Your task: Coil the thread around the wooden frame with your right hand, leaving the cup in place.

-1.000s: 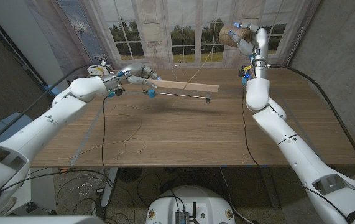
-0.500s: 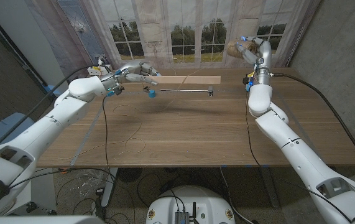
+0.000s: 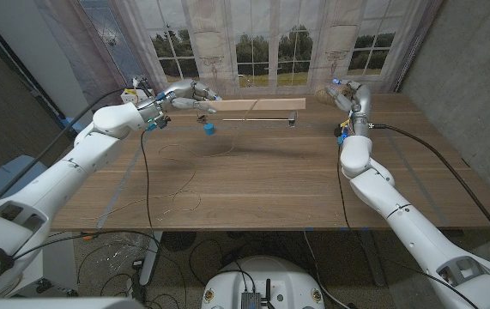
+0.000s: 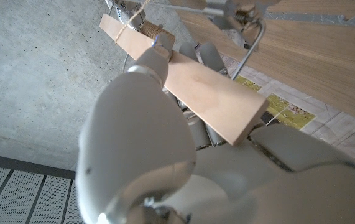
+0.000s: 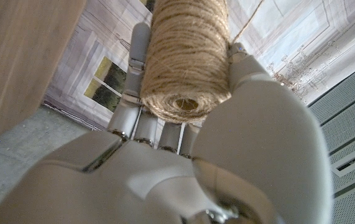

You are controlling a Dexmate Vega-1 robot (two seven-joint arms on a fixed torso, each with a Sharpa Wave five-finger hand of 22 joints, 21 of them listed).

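Right hand [image 5: 183,143] wrapped around twine spool [image 5: 186,59], apparently snugly.

**Three cameras, one shared plank**

The head view looks down from above over the wooden table [image 3: 253,172], arms entering at five and seven o'clock. The left wrist view sits tight behind the left hand [image 4: 165,155], along the wooden frame [image 4: 189,81]. The right wrist view hugs the spool of thread [image 5: 186,62].

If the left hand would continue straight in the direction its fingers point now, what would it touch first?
Probably nothing soon. The left hand points along the wooden frame it grips, toward the right hand with the twine spool; the way between looks free, though depth is unclear.
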